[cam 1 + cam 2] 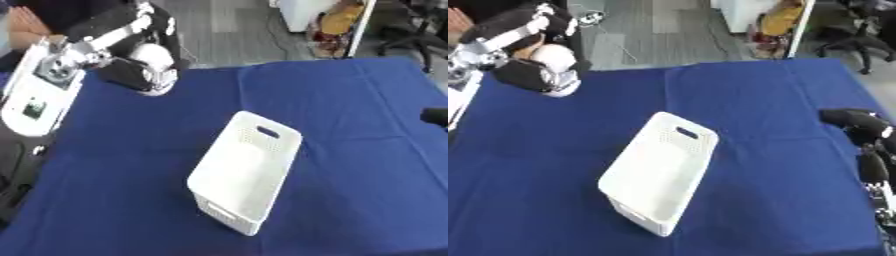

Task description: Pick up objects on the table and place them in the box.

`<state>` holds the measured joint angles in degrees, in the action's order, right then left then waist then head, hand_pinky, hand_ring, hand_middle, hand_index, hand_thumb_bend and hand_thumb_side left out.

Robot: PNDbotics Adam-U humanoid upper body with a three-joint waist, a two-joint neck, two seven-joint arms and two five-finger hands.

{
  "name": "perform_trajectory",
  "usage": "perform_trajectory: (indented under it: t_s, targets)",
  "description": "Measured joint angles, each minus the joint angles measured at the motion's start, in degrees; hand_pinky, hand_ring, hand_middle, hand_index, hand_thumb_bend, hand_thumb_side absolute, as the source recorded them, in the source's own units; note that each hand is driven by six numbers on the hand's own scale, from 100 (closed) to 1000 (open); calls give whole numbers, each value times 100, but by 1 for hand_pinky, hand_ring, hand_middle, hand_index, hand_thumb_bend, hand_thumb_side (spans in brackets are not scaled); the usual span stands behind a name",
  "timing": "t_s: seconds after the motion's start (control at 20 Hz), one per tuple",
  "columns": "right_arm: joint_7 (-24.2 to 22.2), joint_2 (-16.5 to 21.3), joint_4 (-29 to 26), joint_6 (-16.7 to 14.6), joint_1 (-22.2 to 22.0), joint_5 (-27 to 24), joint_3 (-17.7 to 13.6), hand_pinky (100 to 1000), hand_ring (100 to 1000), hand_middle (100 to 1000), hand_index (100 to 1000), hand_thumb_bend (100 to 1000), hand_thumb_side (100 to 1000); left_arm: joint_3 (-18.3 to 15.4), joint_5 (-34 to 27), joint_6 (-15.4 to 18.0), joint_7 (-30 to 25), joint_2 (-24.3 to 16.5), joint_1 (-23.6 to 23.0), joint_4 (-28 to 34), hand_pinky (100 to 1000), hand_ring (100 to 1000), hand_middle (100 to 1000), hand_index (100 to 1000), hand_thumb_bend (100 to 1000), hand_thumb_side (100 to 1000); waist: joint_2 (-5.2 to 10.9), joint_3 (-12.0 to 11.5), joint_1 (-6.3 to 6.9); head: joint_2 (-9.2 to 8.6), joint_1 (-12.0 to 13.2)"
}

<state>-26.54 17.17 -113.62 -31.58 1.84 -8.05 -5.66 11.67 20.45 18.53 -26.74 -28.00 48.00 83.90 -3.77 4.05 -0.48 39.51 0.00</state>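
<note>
One box [245,172] | left robot hand [156,70] unclear | right robot hand [852,120] cut off, unclear

White plastic box [246,172], matt, perforated end wall with handle slot. Blue cloth table cover [350,125], matt, lightly creased. Left arm shell [39,87] glossy white plastic; right hand [857,121] matt black.

white perforated box [245,177], upright, open-topped, angled on blue table [350,125]
</note>
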Motion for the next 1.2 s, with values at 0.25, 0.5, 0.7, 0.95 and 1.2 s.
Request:
perform_trajectory:
  t_s: [0.25,0.5,0.7,0.95,1.2]
  targets:
    - [-40,1,0,-6,0,-46,20,851,840,768,864,100,672,239,128,188,-102,419,385,-336,100,100,207,233,100,310,0,55,-16,0,69]
    - [-75,1,0,-23,3,-95,46,851,840,768,864,100,671,426,310,432,-160,725,596,-641,100,100,207,237,100,297,-1,108,-63,0,161]
    - [-100,0,0,-40,3,-136,73,851,840,768,864,100,671,535,452,608,-179,895,685,-825,100,100,207,239,100,290,-3,138,-89,-1,217]
    - [-117,0,0,-26,3,-142,75,851,840,766,863,100,671,618,599,765,-183,975,702,-952,100,100,208,242,100,288,-14,144,-97,-1,256]
    - [-123,0,0,-24,3,-145,75,851,840,766,863,100,671,709,757,914,-205,1030,701,-1035,100,100,209,246,100,277,-19,148,-102,-1,258]
